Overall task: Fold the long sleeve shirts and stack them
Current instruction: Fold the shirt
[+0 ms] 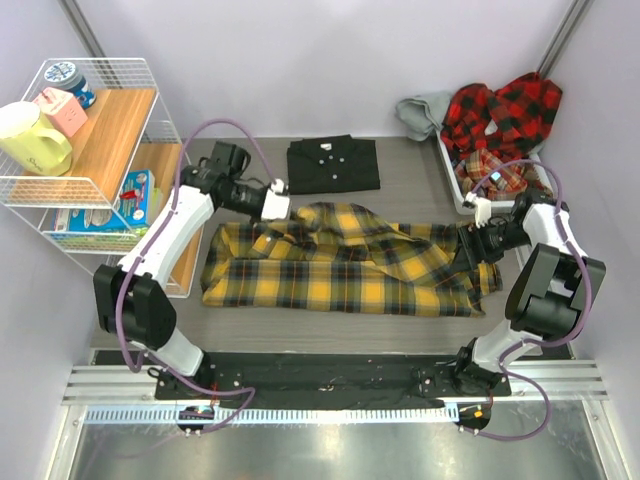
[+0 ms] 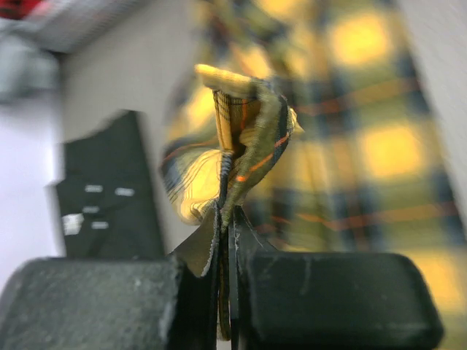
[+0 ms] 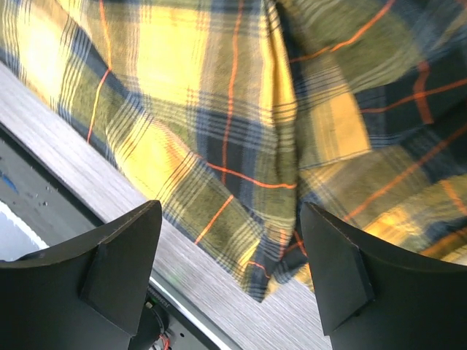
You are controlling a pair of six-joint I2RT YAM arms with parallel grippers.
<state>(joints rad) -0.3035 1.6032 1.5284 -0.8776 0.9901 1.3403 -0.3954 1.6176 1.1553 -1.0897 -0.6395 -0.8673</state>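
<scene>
Status: yellow plaid shirt (image 1: 340,265) lies spread mid-surface (image 1: 400,325). The left fingers (image 2: 328,299) are clenched on a raised bunch of cloth at its far-left edge, likely to carry a fold over. The right fingers (image 3: 120,270) are released, hovering over the right end, probably lining up a grab. Behind it, black shirt (image 1: 333,163) is already folded; red plaid shirts (image 1: 500,115) wait in bin (image 1: 452,185).

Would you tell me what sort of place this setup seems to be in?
Probably a robot lab test cell staged for laundry folding: plain pale walls close in a table, a bin holds red plaid shirts, and a wire rack carries a mug.
</scene>
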